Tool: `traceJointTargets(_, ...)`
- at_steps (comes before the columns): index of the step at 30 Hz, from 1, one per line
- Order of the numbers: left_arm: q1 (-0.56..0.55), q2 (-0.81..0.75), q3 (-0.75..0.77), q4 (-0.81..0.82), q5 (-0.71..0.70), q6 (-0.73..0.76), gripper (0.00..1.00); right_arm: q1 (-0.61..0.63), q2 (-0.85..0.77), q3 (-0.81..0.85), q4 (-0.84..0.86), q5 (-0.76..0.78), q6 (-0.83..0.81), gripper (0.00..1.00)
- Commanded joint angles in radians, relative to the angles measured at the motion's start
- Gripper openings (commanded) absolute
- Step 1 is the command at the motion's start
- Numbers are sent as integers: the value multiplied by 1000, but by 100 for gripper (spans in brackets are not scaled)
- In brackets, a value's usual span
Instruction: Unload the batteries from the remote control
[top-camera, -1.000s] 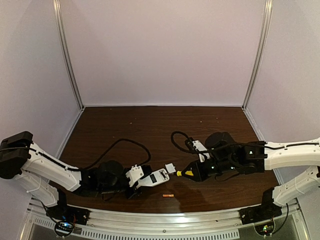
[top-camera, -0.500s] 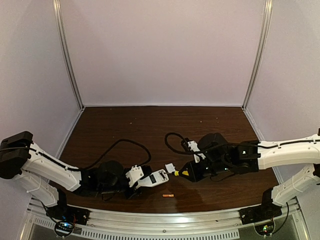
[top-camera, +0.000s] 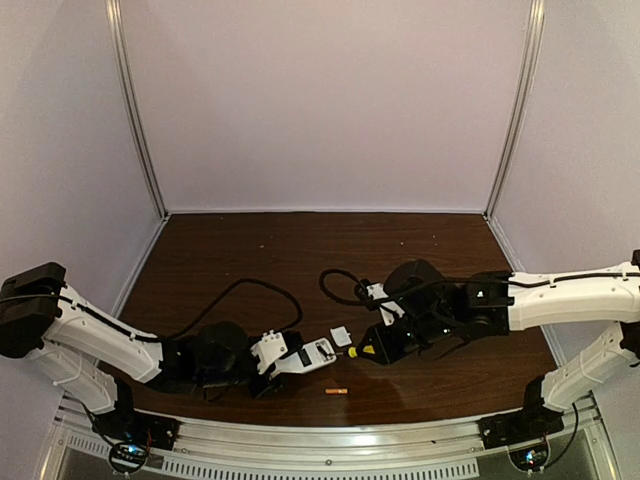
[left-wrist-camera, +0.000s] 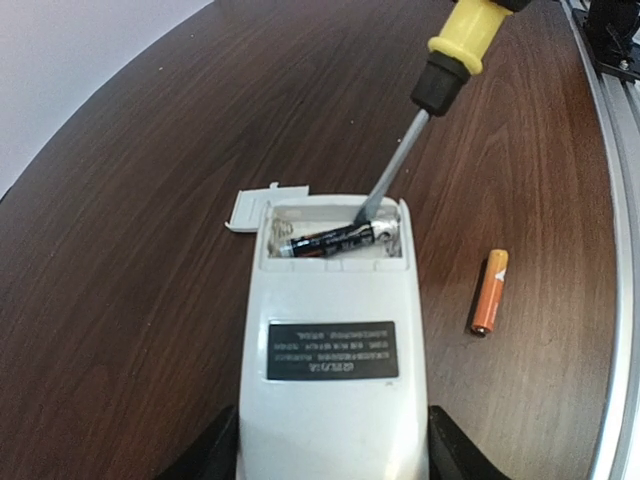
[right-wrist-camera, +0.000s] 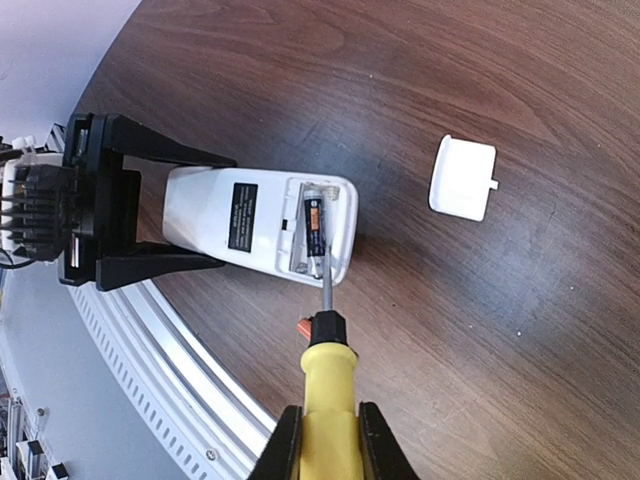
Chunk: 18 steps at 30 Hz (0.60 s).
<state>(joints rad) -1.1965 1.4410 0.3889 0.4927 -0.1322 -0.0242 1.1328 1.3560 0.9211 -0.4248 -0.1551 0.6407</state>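
Right wrist view: the right gripper is clamped on the screwdriver, its tip partly hidden in the open bay against the dark battery. The remote control, face down near the worktop's near edge, is gripped across its width by the left gripper, bay end toward the screwdriver; the orange battery lies apart

Table dark wood-grain, slight sheen; remote control smooth white plastic; screwdriver metal shaft.
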Motion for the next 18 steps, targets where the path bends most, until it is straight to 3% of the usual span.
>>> traceJointTargets(1, 5, 3, 26, 39, -13, 7, 0, 1, 25, 62, -118, -26, -31, 0)
traceJointTargets(10, 5, -1, 30, 31, 9, 7, 0, -9, 124, 156, -172, -41, -76, 0)
traceJointTargets(18, 5, -13, 25, 30, 11, 7, 0, -57, 106, 127, -131, -155, -109, 0)
